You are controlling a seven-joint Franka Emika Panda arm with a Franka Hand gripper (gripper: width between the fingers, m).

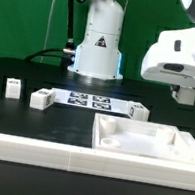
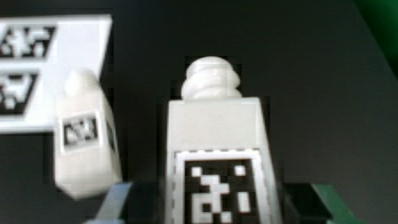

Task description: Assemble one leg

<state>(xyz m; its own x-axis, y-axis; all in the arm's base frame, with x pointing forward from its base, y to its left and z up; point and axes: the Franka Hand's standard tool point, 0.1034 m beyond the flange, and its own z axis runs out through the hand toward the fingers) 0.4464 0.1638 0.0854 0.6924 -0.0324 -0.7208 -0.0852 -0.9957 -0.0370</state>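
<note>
In the wrist view a white leg (image 2: 222, 140) with a black-and-white tag and a ribbed screw tip (image 2: 212, 78) sits between my fingers (image 2: 125, 200). My gripper (image 2: 222, 205) is shut on it and holds it above the black table. In the exterior view the gripper (image 1: 184, 96) hangs raised at the right, behind the large white panel (image 1: 144, 143). The held leg shows there. A second leg (image 2: 80, 130) lies on the table just beside the held one, also seen in the exterior view (image 1: 137, 111).
The marker board (image 1: 90, 101) lies mid-table, also in the wrist view (image 2: 45, 60). Two more legs (image 1: 13, 88) (image 1: 41, 98) stand at the exterior view's left. A low white wall (image 1: 38, 145) runs along the front. The robot base (image 1: 99, 45) stands behind.
</note>
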